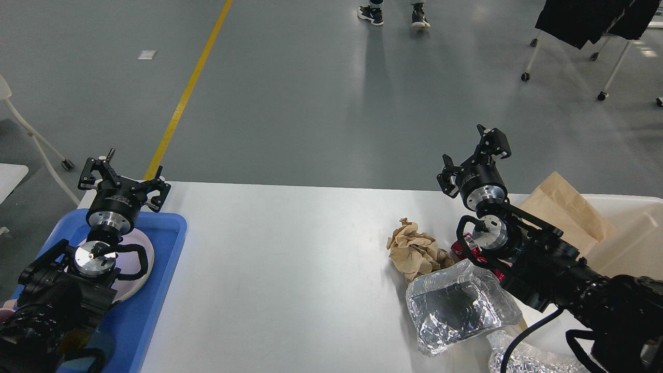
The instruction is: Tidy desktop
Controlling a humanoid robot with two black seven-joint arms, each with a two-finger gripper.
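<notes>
The white desktop (290, 248) fills the lower view. On its right side lie a crumpled brown paper ball (414, 249), a crinkled silver foil bag (456, 305) and a small red item (462, 249) partly hidden under my right arm. My right gripper (472, 155) is open and empty, raised over the table's far edge, behind and to the right of the paper ball. My left gripper (124, 176) is open and empty above the far end of the blue tray (160, 290).
A pale plate (147, 251) lies in the blue tray under my left arm. A brown paper bag (564, 212) leans against the cream-white bin (639, 228) at the right. More silver wrap (523, 357) lies at the front right. A person's feet (393, 14) stand far back.
</notes>
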